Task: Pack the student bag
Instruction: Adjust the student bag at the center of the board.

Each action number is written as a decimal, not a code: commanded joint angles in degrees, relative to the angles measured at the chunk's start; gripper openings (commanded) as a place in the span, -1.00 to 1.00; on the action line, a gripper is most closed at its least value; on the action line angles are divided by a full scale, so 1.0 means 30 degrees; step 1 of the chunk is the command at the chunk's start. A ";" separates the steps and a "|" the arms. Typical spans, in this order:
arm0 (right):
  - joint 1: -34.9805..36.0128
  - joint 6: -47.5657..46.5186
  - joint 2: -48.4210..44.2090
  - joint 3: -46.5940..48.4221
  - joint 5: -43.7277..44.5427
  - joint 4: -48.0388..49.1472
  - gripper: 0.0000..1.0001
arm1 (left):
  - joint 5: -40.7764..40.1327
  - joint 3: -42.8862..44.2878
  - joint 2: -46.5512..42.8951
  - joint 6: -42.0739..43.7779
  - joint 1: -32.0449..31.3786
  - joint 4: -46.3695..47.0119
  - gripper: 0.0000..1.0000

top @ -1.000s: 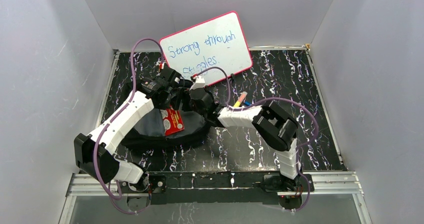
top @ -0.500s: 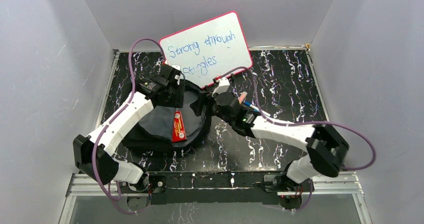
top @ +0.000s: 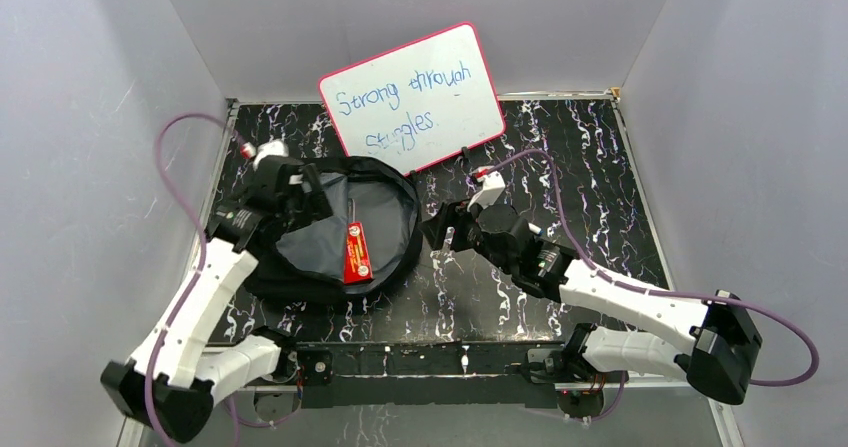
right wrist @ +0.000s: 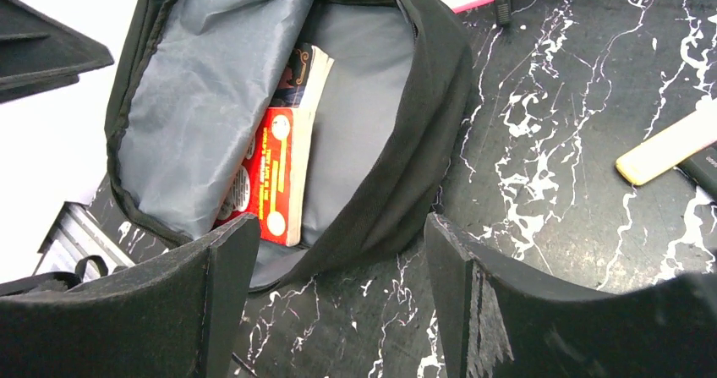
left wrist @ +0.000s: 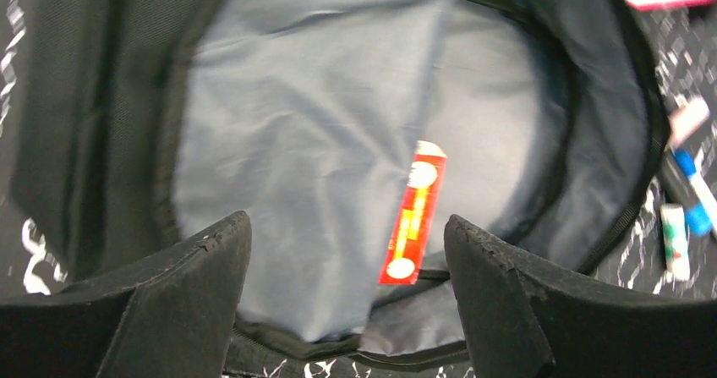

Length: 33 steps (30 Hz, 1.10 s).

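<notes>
Both left pincer (left wrist: 345,220) and right pincer (right wrist: 340,219) gape empty, withdrawn from the student bag (top: 290,285).

three plain pale grey walls box in the scene: a back wall (top: 420,7), a left wall (top: 90,137) and a right wall (top: 750,137). the side walls spread wider toward the camera and meet the back wall in straight seams at the far corners. the left wall carries a few faint scuffs. the table (top: 600,167) has a glossy black top veined with white, like marble, and the right wrist view shows the same veining close up. thin metal strips (top: 652,217) edge it at the sides and the back. a silver metal rail (top: 450,346) runs along the near edge, with a dull grey panel (top: 450,427) below it. the light is soft and even, and shadows are weak.
</notes>
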 commanded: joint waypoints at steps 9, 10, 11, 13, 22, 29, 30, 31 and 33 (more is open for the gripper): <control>-0.0034 0.0227 -0.0877 0.0115 -0.0640 -0.1152 0.61 | 0.2208 -0.2987 -0.1342 -0.1066 0.9160 -0.0583 0.71; -0.0028 0.0232 -0.0939 0.0120 -0.0700 -0.1221 0.60 | 0.3295 -0.3334 -0.1476 -0.0841 0.9898 -0.0120 0.71; -0.0027 0.0253 -0.1067 0.0053 -0.0721 -0.1241 0.61 | 0.4350 -0.3638 -0.1632 -0.0944 1.0412 0.0322 0.72; -0.0034 0.0277 -0.1270 -0.0063 -0.0707 -0.1190 0.61 | 0.5729 -0.4231 -0.1704 -0.1334 1.0803 0.1107 0.72; -0.0027 0.0313 -0.1801 -0.0031 -0.0567 -0.1851 0.60 | 0.8805 -0.6759 -0.1608 -0.2585 1.1361 0.4124 0.42; -0.0023 0.0478 -0.2124 -0.0227 -0.0364 -0.1946 0.60 | 0.8481 -0.6393 -0.1776 -0.1835 1.1431 0.3991 -0.53; -0.0041 0.0516 -0.2109 -0.0216 -0.0344 -0.1994 0.60 | 0.8455 -0.6232 -0.1908 -0.1724 1.1431 0.3952 -0.66; -0.0029 0.0572 -0.2122 -0.0211 -0.0341 -0.2026 0.60 | 0.8456 -0.6029 -0.2027 -0.1608 1.1431 0.3966 -0.78; -0.0027 0.0677 -0.2167 -0.0152 -0.0328 -0.2240 0.60 | 0.8511 -0.5381 -0.2318 -0.1185 1.1431 0.3874 -1.00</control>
